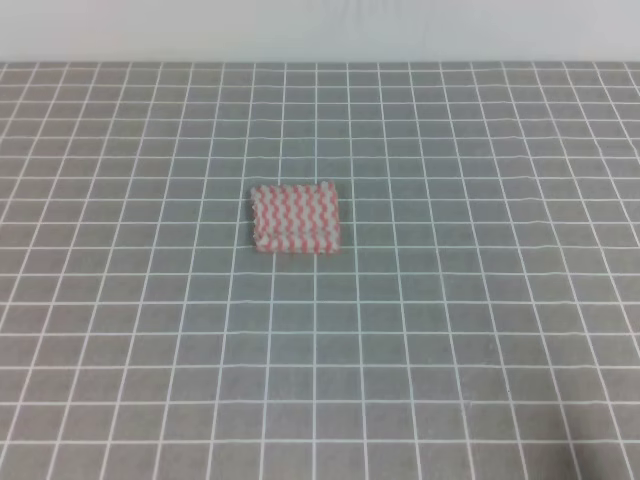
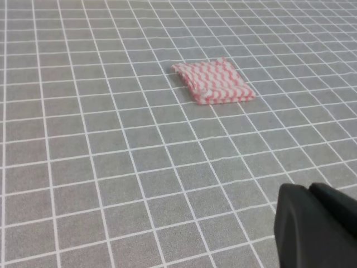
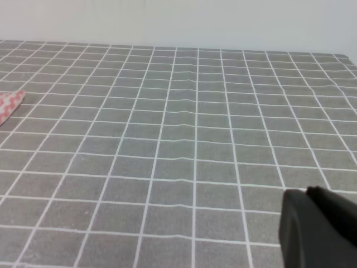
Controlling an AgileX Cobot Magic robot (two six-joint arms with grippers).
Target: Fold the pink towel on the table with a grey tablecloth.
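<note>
The pink towel (image 1: 297, 218) lies near the middle of the table with a grey tablecloth (image 1: 470, 350) as a small compact rectangle, with layered edges along its left and front sides. In the left wrist view the pink towel (image 2: 215, 82) lies flat, far ahead of a black part of my left gripper (image 2: 315, 226) at the lower right corner. The right wrist view catches only a corner of the pink towel (image 3: 8, 105) at the left edge, with a black part of my right gripper (image 3: 318, 229) low on the right. Neither gripper touches the towel, and neither arm shows in the high view.
The grey tablecloth (image 2: 83, 167) with its white grid spreads in every direction. A pale wall (image 1: 320, 30) runs along the far edge. Slight ripples cross the tablecloth (image 3: 189, 106) in the right wrist view.
</note>
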